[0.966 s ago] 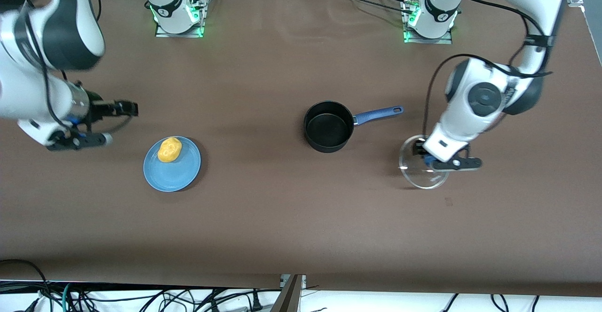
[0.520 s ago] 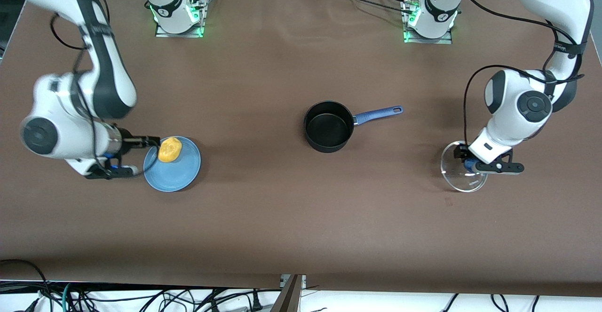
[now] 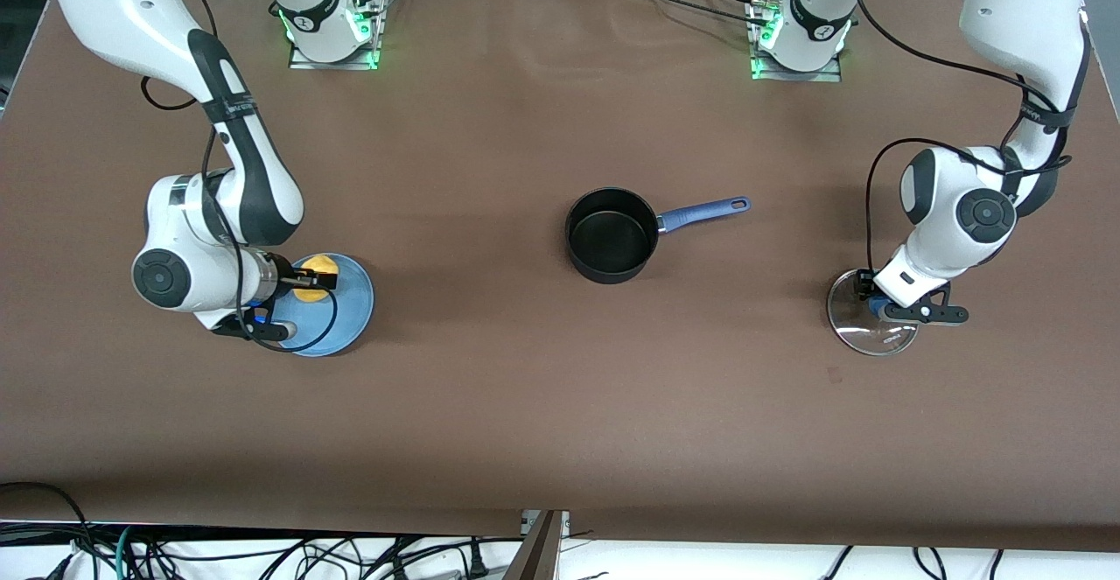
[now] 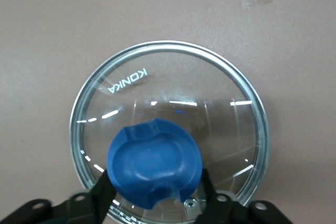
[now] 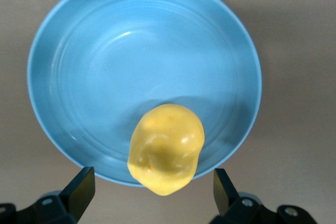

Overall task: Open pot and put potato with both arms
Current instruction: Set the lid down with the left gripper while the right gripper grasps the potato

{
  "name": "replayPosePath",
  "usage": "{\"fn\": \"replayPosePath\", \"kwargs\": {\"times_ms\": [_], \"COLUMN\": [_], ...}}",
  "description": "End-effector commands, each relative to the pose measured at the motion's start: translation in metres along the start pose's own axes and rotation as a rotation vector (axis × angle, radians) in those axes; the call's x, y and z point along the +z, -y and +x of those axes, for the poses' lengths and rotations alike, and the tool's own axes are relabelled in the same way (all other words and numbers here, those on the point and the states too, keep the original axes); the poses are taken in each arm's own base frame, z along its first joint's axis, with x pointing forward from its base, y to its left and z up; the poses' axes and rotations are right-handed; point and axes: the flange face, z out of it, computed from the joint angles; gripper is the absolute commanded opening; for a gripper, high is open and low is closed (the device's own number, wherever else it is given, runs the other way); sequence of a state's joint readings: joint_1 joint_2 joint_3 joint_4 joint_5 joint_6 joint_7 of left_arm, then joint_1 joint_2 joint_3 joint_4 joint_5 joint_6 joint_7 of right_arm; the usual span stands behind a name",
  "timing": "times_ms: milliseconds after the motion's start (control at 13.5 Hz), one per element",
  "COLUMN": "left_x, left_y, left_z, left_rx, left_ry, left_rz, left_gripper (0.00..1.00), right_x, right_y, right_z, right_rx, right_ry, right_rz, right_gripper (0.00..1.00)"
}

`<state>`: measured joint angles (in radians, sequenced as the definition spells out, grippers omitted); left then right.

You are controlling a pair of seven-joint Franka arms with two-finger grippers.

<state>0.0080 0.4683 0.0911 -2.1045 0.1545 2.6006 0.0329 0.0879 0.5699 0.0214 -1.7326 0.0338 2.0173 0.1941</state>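
Blue plate (image 3: 346,317): on the right arm's side of the table, carrying the potato (image 3: 308,290) close to its rim.
Right gripper (image 3: 325,280): over the potato, jaws wide, a finger on each side of it and neither touching, as the right wrist view shows.
Pot (image 3: 611,235): mid-table, uncovered and empty, blue handle pointing toward the left arm's end.
Lid (image 3: 871,333): glass, flat on the table toward the left arm's end, well apart from the pot.
Left gripper (image 3: 871,296): at the lid's blue knob (image 4: 154,162), fingers flanking it; they look partly spread — whether they grip it I cannot tell.
Step in hand: likely the grasp on the potato.
Doing it well: centre the lumpy body between the fingers, come down low enough to catch its widest part without scraping the plate, and close gently — it sits at the rim and could roll off.
Hard to make out: in the front view the right arm's wrist covers part of the potato and plate; the left fingertips show beside the knob in the wrist view, but contact with it is unclear.
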Motion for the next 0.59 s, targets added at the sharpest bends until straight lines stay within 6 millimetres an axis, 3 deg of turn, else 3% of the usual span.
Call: {"fn": "replayPosePath", "kwargs": {"times_ms": [0, 297, 446, 520], "left_x": [-0.023, -0.109, -0.158, -0.185], "left_y": [0.006, 0.004, 0.007, 0.010], "left_z": [0.003, 0.019, 0.031, 0.035], "left_rx": [0.010, -0.064, -0.095, -0.101], "left_ry": [0.003, 0.087, 0.104, 0.106], "left_rz": [0.011, -0.054, -0.094, -0.096], "left_gripper": [1.00, 1.00, 1.00, 1.00], "right_x": [0.016, 0.027, 0.025, 0.025], "right_y": [0.000, 0.003, 0.005, 0.005], "right_z": [0.001, 0.007, 0.008, 0.008], "right_rx": [0.019, 0.015, 0.010, 0.008], "right_ry": [-0.004, -0.027, -0.039, -0.037], "right_rz": [0.012, 0.014, 0.015, 0.014], "right_gripper": [1.00, 0.96, 0.75, 0.56]}}
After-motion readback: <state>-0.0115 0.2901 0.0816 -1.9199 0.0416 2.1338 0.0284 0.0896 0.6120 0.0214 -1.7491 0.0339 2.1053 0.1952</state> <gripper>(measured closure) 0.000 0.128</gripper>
